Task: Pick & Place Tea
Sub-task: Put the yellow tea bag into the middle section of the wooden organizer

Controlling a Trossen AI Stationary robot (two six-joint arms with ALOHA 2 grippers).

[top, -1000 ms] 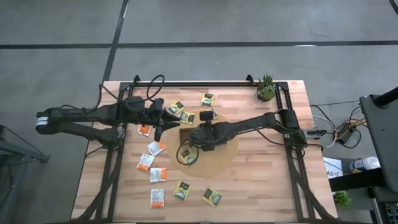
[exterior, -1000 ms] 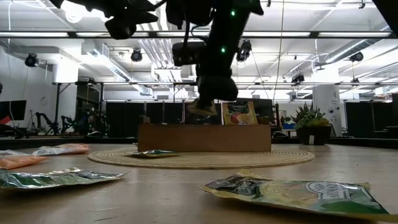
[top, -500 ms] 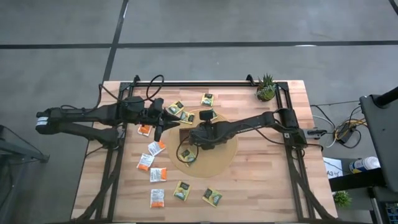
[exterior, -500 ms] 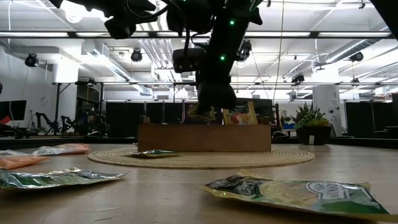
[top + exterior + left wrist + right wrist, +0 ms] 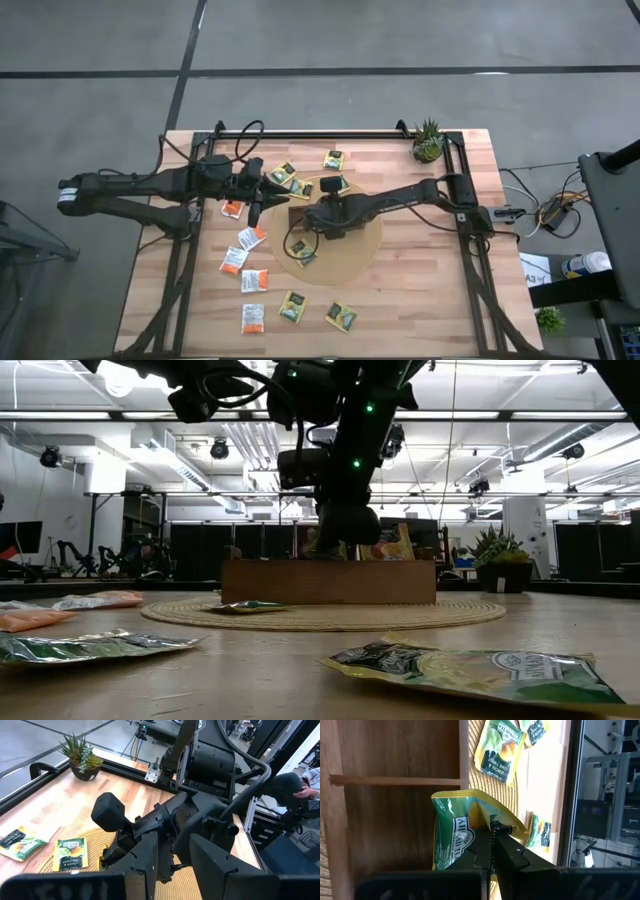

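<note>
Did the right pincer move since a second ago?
Yes. The right pincer, shut on a green tea sachet, has edged down toward the wooden tray in the low view.

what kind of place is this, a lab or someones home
Most likely a robotics lab or workshop, not a home: exposed ceiling ducts and strip lights over a big open floor, plus a metal-framed wooden table with two arms mounted on it.

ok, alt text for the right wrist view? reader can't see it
The right end effector is shut on a yellow-green tea sachet, holding it over a compartment of the brown wooden tray. Past the tray's edge, another yellow-green sachet lies on the woven mat, with more sachets beyond it.
</note>
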